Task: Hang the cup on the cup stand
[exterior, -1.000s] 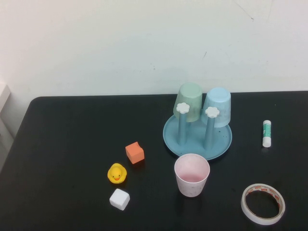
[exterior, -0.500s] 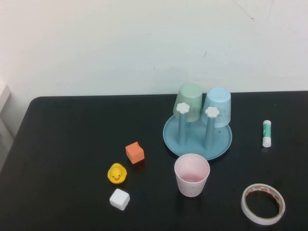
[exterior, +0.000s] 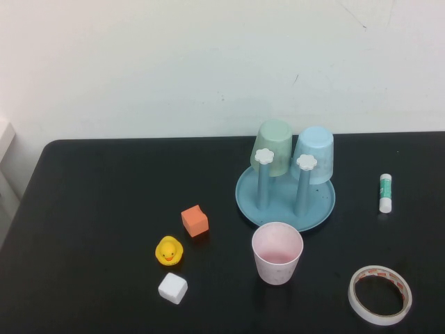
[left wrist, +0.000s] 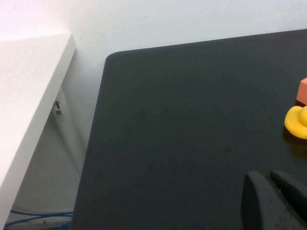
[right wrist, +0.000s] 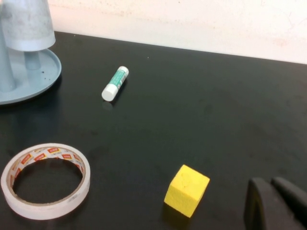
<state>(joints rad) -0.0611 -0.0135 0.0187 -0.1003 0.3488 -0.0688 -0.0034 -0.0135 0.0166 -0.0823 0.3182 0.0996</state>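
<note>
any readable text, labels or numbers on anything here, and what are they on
Nothing here can be read.
Tape roll: red and orange printed marks run round its inner ring, too small to make out.
Glue stick: a green label band, print too blurred to read.
The cup, cup stand, duck and blocks show no text.
Both grippers, left and right, are shut and unmarked.

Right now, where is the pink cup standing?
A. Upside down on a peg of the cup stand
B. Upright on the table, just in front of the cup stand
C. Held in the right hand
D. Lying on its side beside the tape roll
B: the pink cup stands mouth-up on the black table, in front of the cup stand; neither hand holds it.
</note>
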